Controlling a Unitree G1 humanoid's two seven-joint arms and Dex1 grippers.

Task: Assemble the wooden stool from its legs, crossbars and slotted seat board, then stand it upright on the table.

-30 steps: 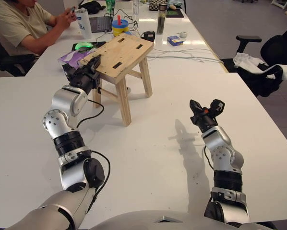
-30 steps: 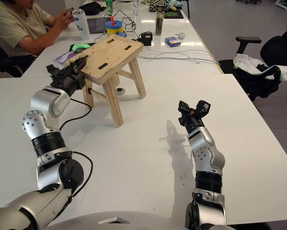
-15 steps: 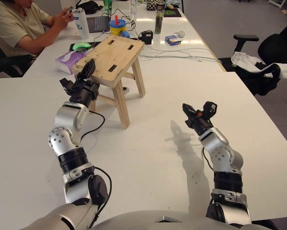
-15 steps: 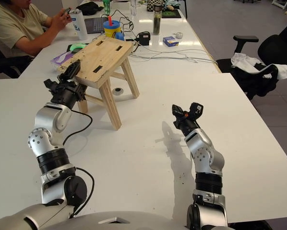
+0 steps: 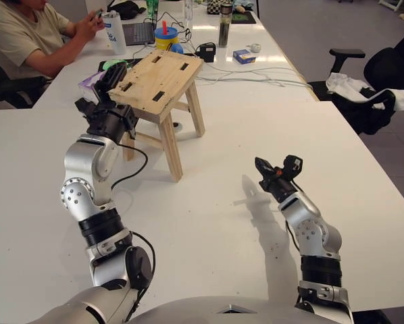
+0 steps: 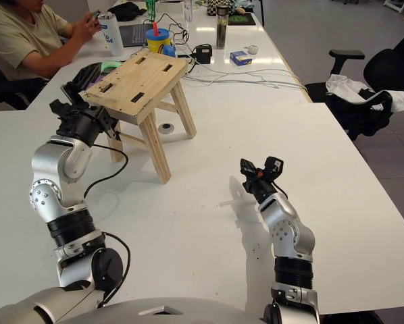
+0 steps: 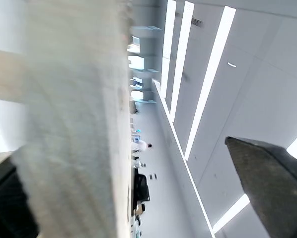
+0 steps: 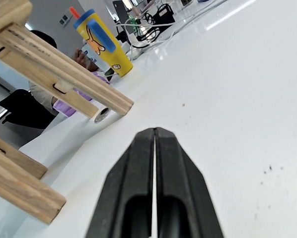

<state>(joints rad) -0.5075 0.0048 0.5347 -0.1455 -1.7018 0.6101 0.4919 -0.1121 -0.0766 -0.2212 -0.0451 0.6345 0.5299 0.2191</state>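
Note:
The wooden stool (image 5: 163, 73) stands upright on the white table (image 5: 209, 223) at the far left, its slotted seat board on top and legs and crossbars fitted. My left gripper (image 5: 106, 88) is open at the seat's left edge. In the left wrist view the seat board edge (image 7: 74, 124) lies close by one finger, and the other finger (image 7: 270, 188) stands well apart. My right gripper (image 5: 276, 173) hovers low over the table, right of the stool. Its fingers (image 8: 138, 163) are shut together with nothing held. The stool legs (image 8: 64, 79) show beyond them.
A small round roll (image 6: 165, 127) lies under the stool. Behind it are a purple pack (image 5: 88, 81), a yellow cup (image 5: 165, 35), a dark bottle (image 5: 227, 30), a blue box (image 5: 246, 57) and cables (image 5: 263, 75). A person sits at the far left. Bare table lies between stool and right gripper.
My left gripper let go of the seat's edge, opened, then rose to its left edge. The stool now stands level. My right gripper has sunk lower and nearer to me.

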